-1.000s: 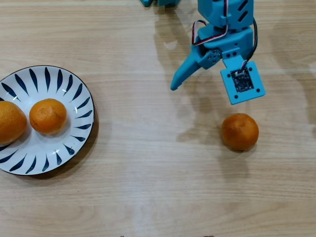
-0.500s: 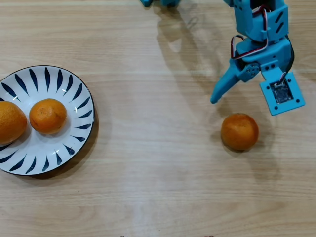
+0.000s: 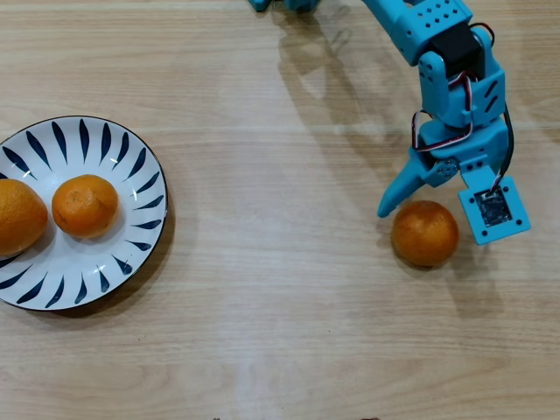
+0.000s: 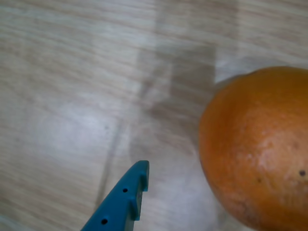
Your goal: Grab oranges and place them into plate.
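Two oranges lie in the white plate with dark blue strokes at the left of the overhead view. The third orange lies on the table at the right. My blue gripper is open and empty, just above the far side of that orange, with one finger to its left and the camera mount to its right. In the wrist view the orange fills the right side, and one blue finger pokes in from the bottom, apart from the fruit.
The light wooden table stretches bare between the plate and the loose orange. The blue arm comes in from the top right of the overhead view. The plate runs off the left edge.
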